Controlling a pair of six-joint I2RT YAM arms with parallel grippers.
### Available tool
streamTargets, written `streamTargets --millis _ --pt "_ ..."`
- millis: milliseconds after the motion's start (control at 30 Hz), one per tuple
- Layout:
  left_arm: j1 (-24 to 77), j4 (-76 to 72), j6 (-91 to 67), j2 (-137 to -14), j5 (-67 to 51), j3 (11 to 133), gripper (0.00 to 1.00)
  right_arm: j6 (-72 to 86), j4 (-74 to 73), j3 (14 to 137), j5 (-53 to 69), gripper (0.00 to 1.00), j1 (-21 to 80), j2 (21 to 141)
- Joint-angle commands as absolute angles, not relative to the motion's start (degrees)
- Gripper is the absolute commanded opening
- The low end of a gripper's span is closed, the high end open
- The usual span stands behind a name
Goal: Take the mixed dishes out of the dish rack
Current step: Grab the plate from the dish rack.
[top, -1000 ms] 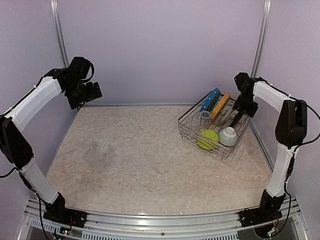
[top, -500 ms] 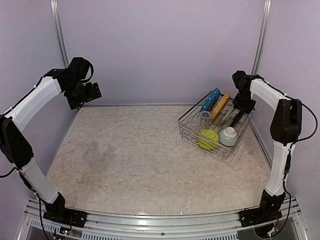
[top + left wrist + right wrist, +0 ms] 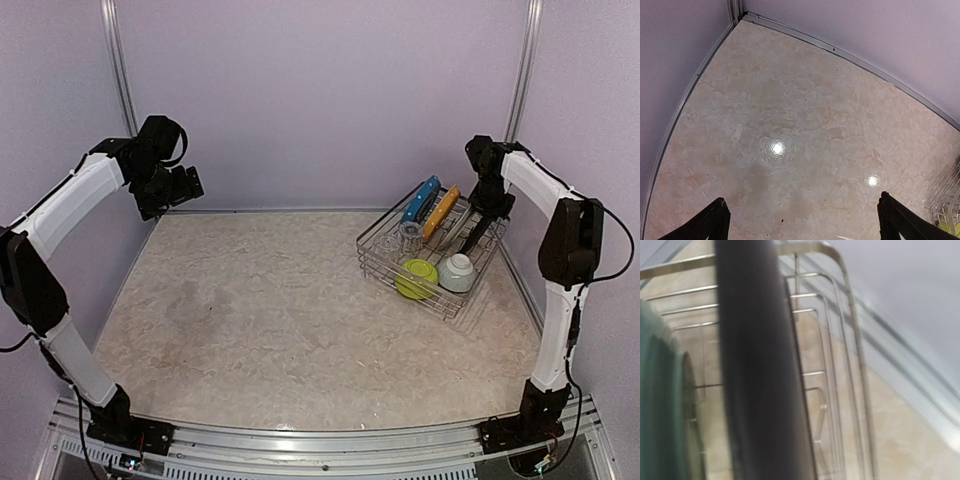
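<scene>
The dish rack (image 3: 388, 274) stands at the back right of the table. On edge in it stand a blue white-dotted plate (image 3: 421, 199), a yellow plate (image 3: 441, 212) and a black square plate (image 3: 476, 232). My right gripper (image 3: 490, 208) is shut on the black plate's top edge. The right wrist view, blurred, shows that black plate (image 3: 760, 370) close up, with a teal plate (image 3: 660, 400) to its left; my fingers are hidden there. A lime-green bowl (image 3: 416, 277), a pale grey-green bowl (image 3: 457, 271) and a clear glass (image 3: 410, 236) sit in the rack's front part. My left gripper (image 3: 185, 185) hangs open, high at the back left.
The rack's wire wall (image 3: 840, 270) runs close along the black plate's right side. The enclosure's right wall and metal post (image 3: 520, 90) rise just behind my right arm. Bare marble tabletop (image 3: 790, 130) lies below the left gripper (image 3: 802, 210), with the rack's corner (image 3: 947, 210) at the right edge.
The right gripper has closed onto the black square plate and its wrist has shifted slightly up and back. The left arm has not moved.
</scene>
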State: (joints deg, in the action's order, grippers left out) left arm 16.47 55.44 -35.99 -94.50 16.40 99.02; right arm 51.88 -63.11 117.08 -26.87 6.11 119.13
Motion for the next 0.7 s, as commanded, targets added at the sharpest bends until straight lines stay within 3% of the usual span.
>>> streamTargets --millis 0,200,667 --pt "16.18 55.64 -35.68 -95.53 15.47 100.81 0.99 51.94 -65.88 123.35 -30.12 0.11 6.73 120.64" --pt "16.14 55.55 -35.95 -95.8 15.04 100.81 0.99 51.99 -71.66 130.44 -34.59 0.0 7.97 122.73" --pt "16.14 55.09 -36.56 -96.68 13.98 100.98 0.99 50.27 -74.16 133.17 -43.75 0.0 9.88 119.24"
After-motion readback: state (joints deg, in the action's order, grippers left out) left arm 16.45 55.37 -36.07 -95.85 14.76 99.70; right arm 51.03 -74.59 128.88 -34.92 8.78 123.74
